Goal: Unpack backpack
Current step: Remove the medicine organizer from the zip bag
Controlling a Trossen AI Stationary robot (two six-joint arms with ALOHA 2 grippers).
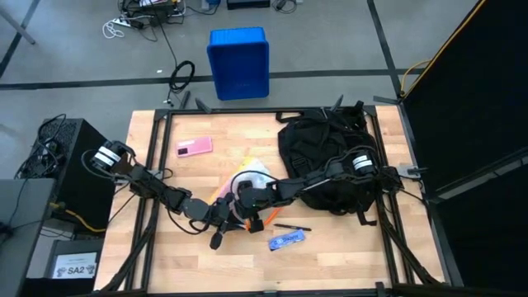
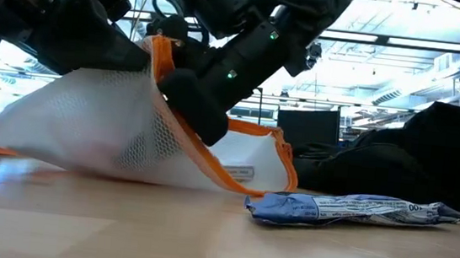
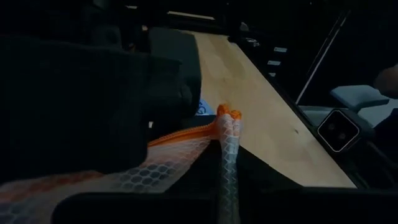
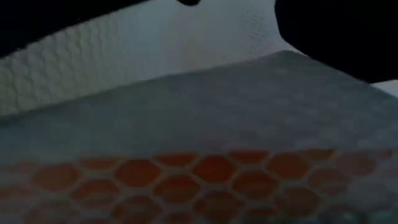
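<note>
white mesh pouch, orange trim, pinched by left gripper; right gripper fingers unclear; wrapper print unreadable.

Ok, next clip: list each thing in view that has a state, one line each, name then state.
backpack: lying slumped at the table's far right, not held.
white mesh bag with orange trim: lifted at one side, other edge resting on the table.
left gripper: shut on the mesh bag's orange trim.
right gripper: at the mesh bag, grip unclear.
blue wrapped packet: lying flat, loose.
pink phone: lying flat.
black pen: lying flat.
blue crate: on the floor beyond the table.
</note>
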